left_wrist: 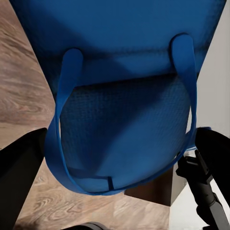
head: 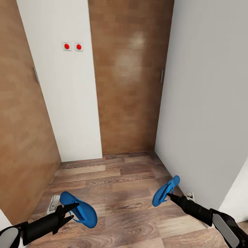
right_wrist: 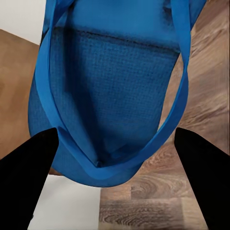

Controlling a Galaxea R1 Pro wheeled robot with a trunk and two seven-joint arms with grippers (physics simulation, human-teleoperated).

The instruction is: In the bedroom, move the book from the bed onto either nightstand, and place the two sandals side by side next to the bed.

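My left tool (head: pixel 70 208) is clamped on one flat, bright blue sandal (head: pixel 80 209), held low above the wood-plank floor (head: pixel 117 193). My right tool (head: pixel 169 196), arm reaching forward, grips the other sandal (head: pixel 165 191) near the white wall (head: pixel 206 103).

A brown wood-plank floor (head: pixel 117 186) is enclosed by white walls (head: pixel 203 103) and brown wooden panels (head: pixel 132 75); two red-buttoned wall plates (head: pixel 73 46) are mounted at eleven o'clock.

A wood-plank floor (head: pixel 117 193) is stretching between white walls (head: pixel 203 103).
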